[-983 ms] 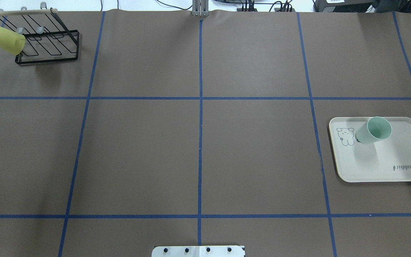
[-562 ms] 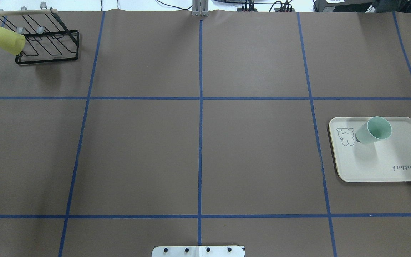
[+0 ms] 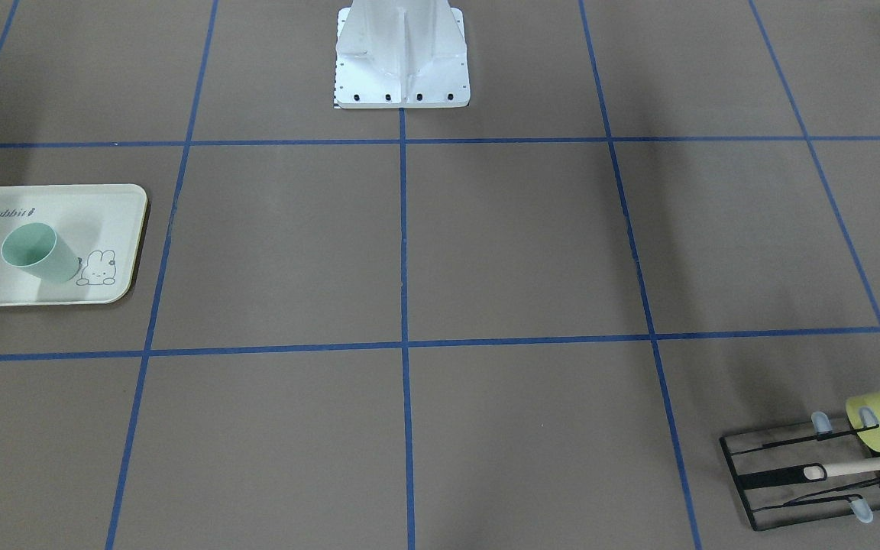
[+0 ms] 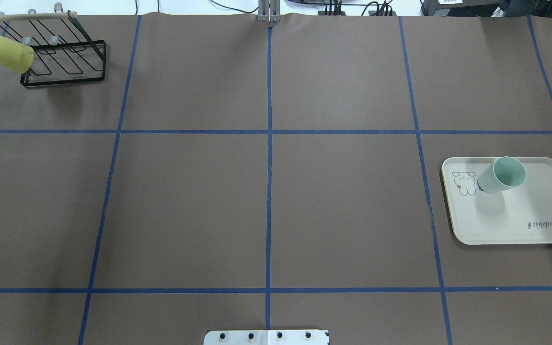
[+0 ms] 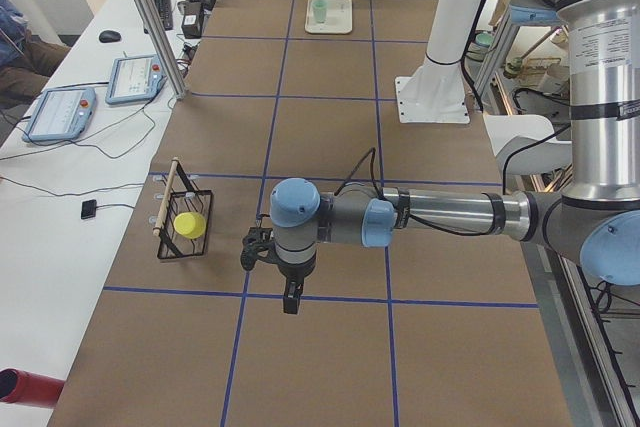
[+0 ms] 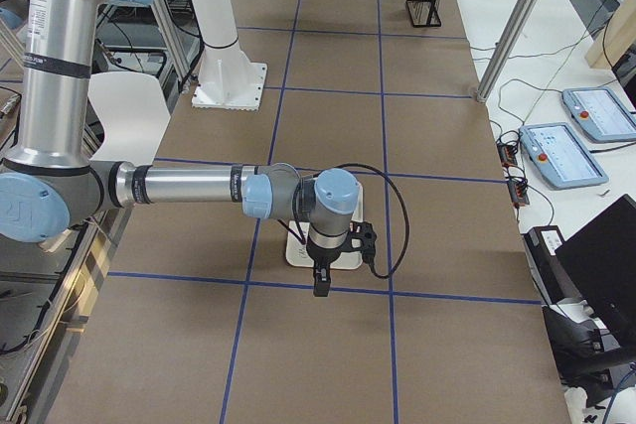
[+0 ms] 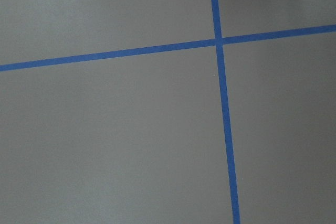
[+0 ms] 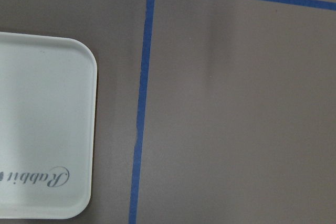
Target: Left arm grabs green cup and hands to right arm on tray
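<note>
From my console I see the green cup (image 4: 501,175) standing mouth-up on the tray (image 4: 534,215), its base just beside the bunny drawing (image 4: 464,183), on the robot's right side of the table (image 4: 343,201). Nothing is touching it. The left arm (image 5: 440,215) reaches out level over the table's other end, and the left gripper (image 5: 290,299) points down above bare brown surface, apart from the black wire rack (image 4: 65,62). A yellow-green cup (image 4: 6,52) hangs on that rack's end. The right arm (image 6: 189,186) stretches out the same way, its right gripper (image 6: 320,285) pointing down beyond the tray's near edge. Its wrist camera catches only a tray corner with the "Rabbit" script and two crossing blue tape lines (image 8: 142,103) alongside. Both grippers show only in the side cameras — I cannot tell whether either pair of jaws is spread or pressed together. The left wrist view shows just a tape crossing.
</note>
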You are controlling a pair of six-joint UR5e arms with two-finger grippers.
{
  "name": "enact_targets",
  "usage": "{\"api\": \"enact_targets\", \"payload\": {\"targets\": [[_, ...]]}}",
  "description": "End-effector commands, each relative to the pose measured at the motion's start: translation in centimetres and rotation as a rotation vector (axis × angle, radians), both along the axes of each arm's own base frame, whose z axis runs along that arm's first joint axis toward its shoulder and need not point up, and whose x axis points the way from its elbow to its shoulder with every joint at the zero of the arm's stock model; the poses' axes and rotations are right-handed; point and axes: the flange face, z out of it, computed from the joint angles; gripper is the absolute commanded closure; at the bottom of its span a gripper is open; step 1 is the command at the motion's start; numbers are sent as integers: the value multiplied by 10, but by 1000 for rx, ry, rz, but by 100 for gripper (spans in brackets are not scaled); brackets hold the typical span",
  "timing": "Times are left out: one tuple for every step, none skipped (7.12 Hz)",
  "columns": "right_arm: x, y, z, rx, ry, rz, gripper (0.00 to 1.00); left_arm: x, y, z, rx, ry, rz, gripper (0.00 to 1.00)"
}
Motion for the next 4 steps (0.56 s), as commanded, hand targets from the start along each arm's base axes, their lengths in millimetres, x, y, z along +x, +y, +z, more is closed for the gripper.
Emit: {"api": "enact_targets", "payload": {"targets": [[0,0,0,1,-2,-2,0,0,0,-1,2,0,0,0],[0,0,0,1,-2,-2,0,1,0,-1,2,0,2,0],[-1,1,1,0,-2,-4,0,1,0,-1,2,2,2,0],[0,1,1,0,-3,-3,0,3,0,-1,2,2,8,0]]}}
